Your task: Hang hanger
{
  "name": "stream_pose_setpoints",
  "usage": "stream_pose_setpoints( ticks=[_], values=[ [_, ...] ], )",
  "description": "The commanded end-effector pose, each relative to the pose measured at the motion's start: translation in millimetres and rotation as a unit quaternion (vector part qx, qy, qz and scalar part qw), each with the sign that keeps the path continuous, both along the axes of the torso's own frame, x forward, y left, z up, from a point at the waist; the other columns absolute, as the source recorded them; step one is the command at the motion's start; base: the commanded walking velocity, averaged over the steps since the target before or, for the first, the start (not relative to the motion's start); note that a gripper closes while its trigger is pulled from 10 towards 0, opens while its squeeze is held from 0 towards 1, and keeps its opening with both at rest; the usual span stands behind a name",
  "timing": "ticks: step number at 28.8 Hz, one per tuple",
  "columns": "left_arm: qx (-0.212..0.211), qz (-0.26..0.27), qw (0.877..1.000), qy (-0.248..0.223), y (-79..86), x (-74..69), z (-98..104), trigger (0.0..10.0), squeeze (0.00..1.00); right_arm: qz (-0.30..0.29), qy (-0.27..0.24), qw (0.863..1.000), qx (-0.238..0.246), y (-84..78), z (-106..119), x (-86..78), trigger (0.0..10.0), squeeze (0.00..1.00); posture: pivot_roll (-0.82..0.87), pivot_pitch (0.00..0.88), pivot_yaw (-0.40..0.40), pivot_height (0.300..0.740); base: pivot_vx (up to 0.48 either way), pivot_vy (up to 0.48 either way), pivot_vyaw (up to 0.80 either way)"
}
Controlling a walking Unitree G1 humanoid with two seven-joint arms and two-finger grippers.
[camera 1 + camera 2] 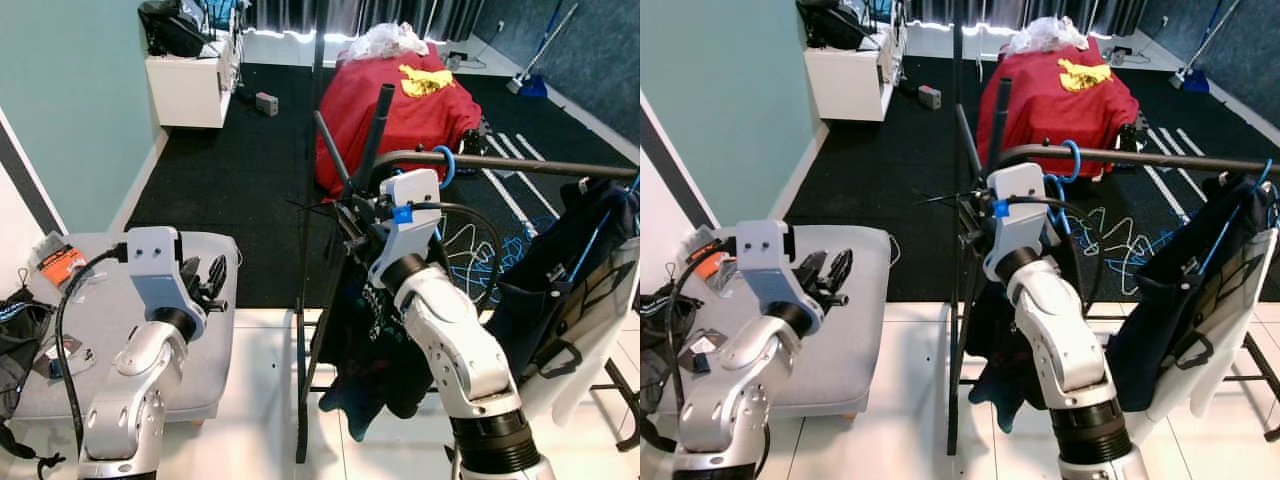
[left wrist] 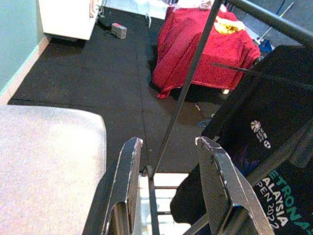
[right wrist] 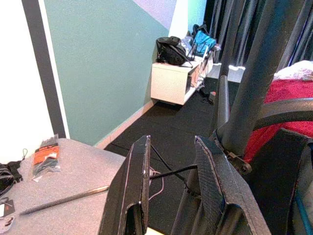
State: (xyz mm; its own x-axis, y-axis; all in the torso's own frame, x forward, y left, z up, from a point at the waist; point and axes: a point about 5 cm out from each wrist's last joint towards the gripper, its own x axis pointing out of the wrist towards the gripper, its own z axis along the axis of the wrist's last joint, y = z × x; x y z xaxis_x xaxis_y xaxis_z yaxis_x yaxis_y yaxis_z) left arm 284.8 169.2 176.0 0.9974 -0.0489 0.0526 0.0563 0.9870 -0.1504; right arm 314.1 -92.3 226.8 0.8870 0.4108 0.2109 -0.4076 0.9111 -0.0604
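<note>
Blue hanger (image 1: 446,163) on rail (image 1: 520,165)

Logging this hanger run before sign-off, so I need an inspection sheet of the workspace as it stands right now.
Surface: grey padded ottoman, packets lying at its left end.
Job's things: blue plastic hanger hook over the dark metal rack rail; black printed T-shirt hangs below it.
Clutter: orange-labelled packet of cable ties; thin dark rod sticking out from the rack upright.
Grippers: left gripper jaws apart, nothing between them, above the ottoman's edge; right gripper jaws apart, nothing between them, beside the rack upright.
Cables: blue and white cords tangled on the black floor mat.
Surroundings: red-covered bed, white cabinet, teal wall.
</note>
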Motion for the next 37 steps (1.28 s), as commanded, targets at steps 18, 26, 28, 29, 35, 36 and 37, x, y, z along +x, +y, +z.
stream_pose_setpoints(
  ticks=[18,26,28,29,35,36,37],
  values=[
    [0.007,0.004,1.000,-0.014,3.0,2.8,13,10.0,0.00,-0.011,-0.039,0.999,-0.008,-16.7,3,2.4,10.0,0.00,0.00,0.047,-0.055,0.740,0.000,-0.367,0.00],
    [0.007,0.036,0.999,-0.026,21.6,1.6,22,10.0,0.00,-0.004,-0.043,0.999,-0.006,-19.4,1,-0.9,10.0,0.00,0.01,0.036,-0.068,0.740,0.000,-0.370,0.00],
    [0.006,0.041,0.999,-0.031,25.0,1.9,26,10.0,0.00,-0.003,-0.044,0.999,-0.006,-19.3,1,-0.9,10.0,0.00,0.01,0.035,-0.068,0.740,0.000,-0.364,0.00],
    [0.005,0.043,0.998,-0.034,27.3,2.1,28,10.0,0.00,-0.002,-0.044,0.999,-0.006,-19.3,1,-0.9,10.0,0.00,0.01,0.035,-0.068,0.740,0.000,-0.364,0.00],
    [0.008,0.045,0.998,-0.047,33.9,2.0,39,10.0,0.00,0.000,-0.047,0.999,-0.005,-20.2,2,-0.7,10.0,0.00,0.00,0.034,-0.061,0.740,0.000,-0.366,0.00],
    [0.008,0.045,0.998,-0.047,33.9,2.0,39,10.0,0.00,0.000,-0.047,0.999,-0.005,-20.2,2,-0.7,10.0,0.00,0.00,0.034,-0.061,0.740,0.000,-0.364,0.00],
    [0.008,0.044,0.998,-0.052,34.5,2.0,42,10.0,0.00,-0.001,-0.048,0.999,-0.005,-20.6,2,-0.7,10.0,0.00,0.00,0.034,-0.061,0.740,0.000,-0.360,0.00]
  ],
)
